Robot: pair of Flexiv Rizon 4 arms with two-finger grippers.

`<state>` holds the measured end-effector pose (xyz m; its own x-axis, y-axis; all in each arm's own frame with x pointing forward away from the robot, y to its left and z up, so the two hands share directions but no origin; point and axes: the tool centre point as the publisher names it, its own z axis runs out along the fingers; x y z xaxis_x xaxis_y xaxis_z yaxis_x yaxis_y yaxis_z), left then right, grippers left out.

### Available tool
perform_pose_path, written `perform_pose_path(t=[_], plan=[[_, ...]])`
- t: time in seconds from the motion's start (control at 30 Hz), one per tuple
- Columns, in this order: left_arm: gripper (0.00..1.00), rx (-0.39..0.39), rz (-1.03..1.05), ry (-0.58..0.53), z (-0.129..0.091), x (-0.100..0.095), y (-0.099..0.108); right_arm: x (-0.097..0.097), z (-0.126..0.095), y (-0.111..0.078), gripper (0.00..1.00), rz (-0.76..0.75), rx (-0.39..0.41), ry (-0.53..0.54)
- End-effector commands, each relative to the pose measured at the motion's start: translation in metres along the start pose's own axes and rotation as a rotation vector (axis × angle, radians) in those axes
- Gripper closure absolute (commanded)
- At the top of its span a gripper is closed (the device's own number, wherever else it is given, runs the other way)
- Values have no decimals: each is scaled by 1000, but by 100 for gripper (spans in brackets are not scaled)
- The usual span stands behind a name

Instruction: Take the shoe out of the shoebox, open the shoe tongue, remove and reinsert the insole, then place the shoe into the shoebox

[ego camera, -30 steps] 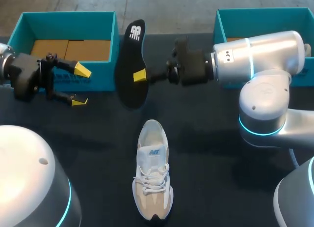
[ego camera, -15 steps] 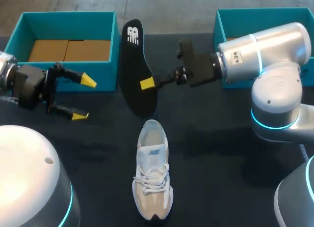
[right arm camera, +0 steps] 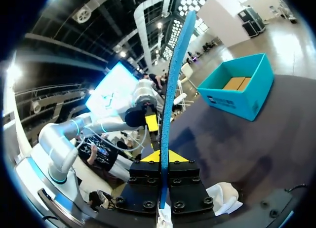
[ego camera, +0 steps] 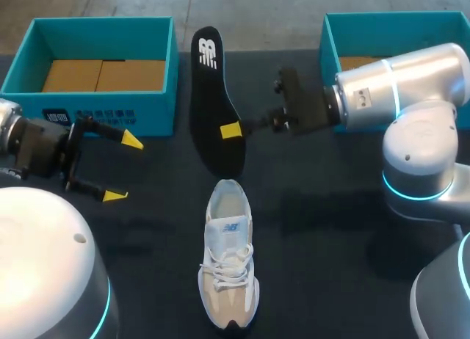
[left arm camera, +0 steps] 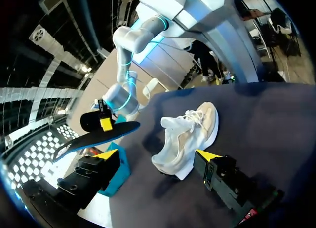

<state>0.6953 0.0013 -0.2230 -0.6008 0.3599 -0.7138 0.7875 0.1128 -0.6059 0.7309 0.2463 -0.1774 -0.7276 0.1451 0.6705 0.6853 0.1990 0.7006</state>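
Note:
A white and beige shoe [ego camera: 228, 252] lies on the dark table, toe toward the front edge; it shows ahead of my left gripper [left arm camera: 156, 155] as the shoe [left arm camera: 190, 135]. My right gripper [ego camera: 232, 130] is shut on the edge of the black insole [ego camera: 213, 104], holding it in the air just behind the shoe's heel. The insole [right arm camera: 173, 75] stands edge-on between the right gripper's [right arm camera: 162, 157] fingers. My left gripper [ego camera: 123, 168] hangs open and empty in front of the left teal shoebox [ego camera: 103, 108], left of the shoe.
A second teal box [ego camera: 396, 25] stands at the back right, behind my right arm. The left shoebox [right arm camera: 242, 90] holds brown cardboard inserts. Bare dark table lies on both sides of the shoe.
My right gripper has carried the insole to the right and nearer the shoe's heel. My left gripper, still open, has drawn back from the shoebox toward the front left.

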Motion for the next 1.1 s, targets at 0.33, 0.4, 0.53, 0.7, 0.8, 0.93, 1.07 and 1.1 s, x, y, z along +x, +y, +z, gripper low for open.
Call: perform_pose_path(t=[0.33,0.4,0.53,0.7,0.8,0.93,1.07,1.1], plan=[[0,-24,0,33,3,0,-1,-6,-4,-14,100,-34,-51,-64],[0,-24,0,33,3,0,-1,-6,-4,-14,100,-34,-51,-64],[0,-24,0,33,3,0,-1,-6,-4,-14,100,-34,-51,-64],[0,-43,-69,38,10,1,8,-12,-3,-19,100,-60,-61,-50],[0,-52,-145,63,17,5,16,-18,-2,-23,100,-92,-66,-49],[0,-44,-211,91,25,9,25,-25,1,-25,100,-137,-64,-58],[0,-82,-209,148,33,11,33,-30,3,-27,100,-172,-72,-50],[0,-88,-200,156,35,12,35,-30,3,-27,100,-176,-78,-49]])
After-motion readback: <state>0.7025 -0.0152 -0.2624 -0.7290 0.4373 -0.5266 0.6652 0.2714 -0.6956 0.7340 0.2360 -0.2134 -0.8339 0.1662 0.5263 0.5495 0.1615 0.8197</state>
